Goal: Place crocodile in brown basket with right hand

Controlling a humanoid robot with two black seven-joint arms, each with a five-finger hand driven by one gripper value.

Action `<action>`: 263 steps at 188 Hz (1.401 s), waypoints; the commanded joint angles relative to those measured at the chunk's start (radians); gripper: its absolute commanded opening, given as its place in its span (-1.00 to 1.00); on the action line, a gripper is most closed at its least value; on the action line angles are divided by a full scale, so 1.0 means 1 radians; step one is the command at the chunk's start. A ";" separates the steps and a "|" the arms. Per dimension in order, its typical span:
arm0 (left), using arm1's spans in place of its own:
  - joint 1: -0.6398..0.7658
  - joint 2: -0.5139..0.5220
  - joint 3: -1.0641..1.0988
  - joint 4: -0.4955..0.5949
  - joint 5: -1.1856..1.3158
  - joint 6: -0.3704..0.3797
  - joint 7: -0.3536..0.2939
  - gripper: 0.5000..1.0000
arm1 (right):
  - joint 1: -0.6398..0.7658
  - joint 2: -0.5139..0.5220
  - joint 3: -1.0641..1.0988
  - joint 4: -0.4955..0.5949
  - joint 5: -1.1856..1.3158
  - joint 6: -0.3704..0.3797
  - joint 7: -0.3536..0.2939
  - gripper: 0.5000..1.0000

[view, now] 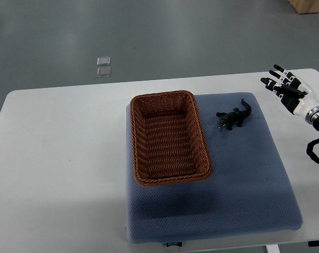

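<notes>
Top view. We see a white table (59, 158) with a blue padded mat (243, 179) covering its right portion. The brown basket (163, 96) stands on the left part of the mat, rectangular, its long side running away from the robot. Nothing lies inside it.

The crocodile (234, 118) lies on the mat just to the right of the basket, near the basket's far end, apart from its rim. The figure is small in this view. Its head appears to point toward the basket and its tail toward the far right, though we cannot confirm this.

The right hand (290, 94) shows at the right edge, over the far right corner of the table. Its fingers (270, 81) are extended and spread and hold nothing. The hand is well apart from the crocodile.

Two small clear squares (103, 67) lie on the grey floor beyond the table.
</notes>
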 commanded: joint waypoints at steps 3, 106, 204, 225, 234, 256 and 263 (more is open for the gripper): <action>0.000 0.000 -0.002 -0.001 0.000 0.000 -0.001 1.00 | 0.002 -0.001 0.000 0.000 0.000 0.000 0.000 0.72; 0.000 0.000 0.001 -0.001 0.000 0.000 -0.001 1.00 | 0.005 -0.011 0.000 -0.002 -0.002 -0.001 0.005 0.72; 0.000 0.000 0.001 -0.001 0.000 0.000 -0.001 1.00 | 0.010 -0.008 0.036 -0.012 -0.002 -0.003 0.005 0.72; 0.000 0.000 0.001 -0.001 0.000 0.000 -0.001 1.00 | 0.012 -0.009 0.036 -0.015 -0.002 -0.003 0.006 0.72; 0.000 0.000 0.001 -0.001 0.000 0.000 -0.001 1.00 | 0.010 -0.008 0.036 -0.014 -0.002 -0.001 0.006 0.72; 0.000 0.000 0.001 -0.001 0.000 0.000 -0.001 1.00 | 0.010 -0.006 0.036 -0.015 -0.002 -0.001 0.005 0.72; 0.000 0.000 0.001 -0.001 0.000 0.000 -0.001 1.00 | 0.010 -0.005 0.036 -0.015 -0.002 -0.001 0.003 0.72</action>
